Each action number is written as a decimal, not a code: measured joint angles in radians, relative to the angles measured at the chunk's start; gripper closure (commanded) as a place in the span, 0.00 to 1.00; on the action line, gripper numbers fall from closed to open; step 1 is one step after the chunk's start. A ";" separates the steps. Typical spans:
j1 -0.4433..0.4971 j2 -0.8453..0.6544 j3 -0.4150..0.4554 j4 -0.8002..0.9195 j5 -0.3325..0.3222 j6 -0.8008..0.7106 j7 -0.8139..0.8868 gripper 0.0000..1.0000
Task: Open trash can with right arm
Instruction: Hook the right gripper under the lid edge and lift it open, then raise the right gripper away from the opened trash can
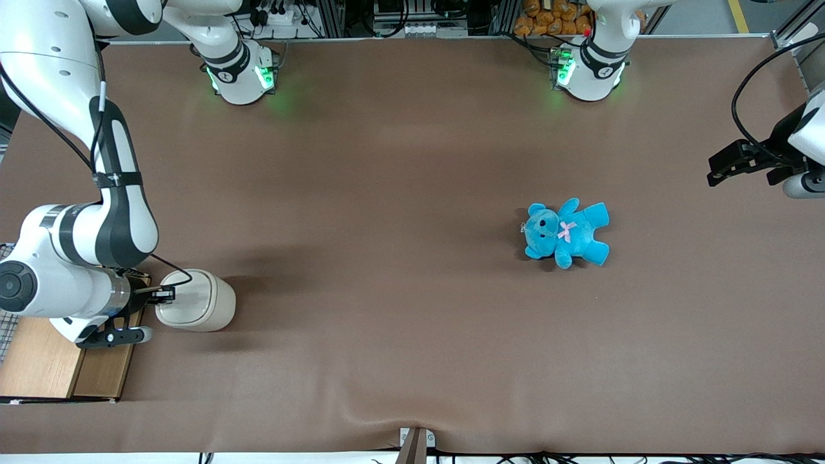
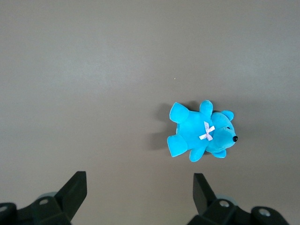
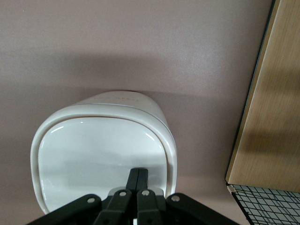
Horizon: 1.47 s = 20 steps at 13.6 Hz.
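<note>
The small cream-white plastic trash can [image 1: 196, 301], rounded-square at the top with a paler flip lid [image 3: 101, 159], is standing upright on the brown tabletop [image 1: 412, 193] toward the working arm's end, just beside the wooden-topped box with wire mesh [image 1: 48, 357]. The lid is lying flat in its rim, so the can is judged to be not yet open.

The black two-finger end effector [image 1: 165, 295] of the big white right arm [image 1: 77, 245] is hovering directly over the lid, near the rim edge closest to the box. In the right wrist view its fingers [image 3: 138, 180] are pressed together into one narrow tip, gripping nothing, and pointing down at the lid's pale surface; whether the tip is touching the lid cannot be told.

For a flip lid of this kind, the step is probably best done as a straight downward press close to one edge of the lid, with the pressed-together tip acting as a single probe. Pressing off-centre or at a slant is likely to tip or slide the light can.

A blue plush teddy bear with a pink bow [image 1: 566, 232] is lying well apart, toward the parked arm's end.
</note>
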 measured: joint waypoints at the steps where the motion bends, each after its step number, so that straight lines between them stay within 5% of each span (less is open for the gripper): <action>1: 0.002 0.000 0.001 0.009 0.000 -0.016 0.000 1.00; 9: 0.025 -0.002 0.016 0.155 0.004 -0.225 0.074 1.00; 12: 0.054 -0.002 0.023 0.184 0.071 -0.274 0.169 1.00; 13: 0.062 -0.002 0.023 0.186 0.106 -0.281 0.189 0.69; 14: 0.065 -0.002 0.023 0.187 0.136 -0.283 0.203 0.01; 20: 0.063 -0.033 0.017 0.198 0.190 -0.359 0.228 0.00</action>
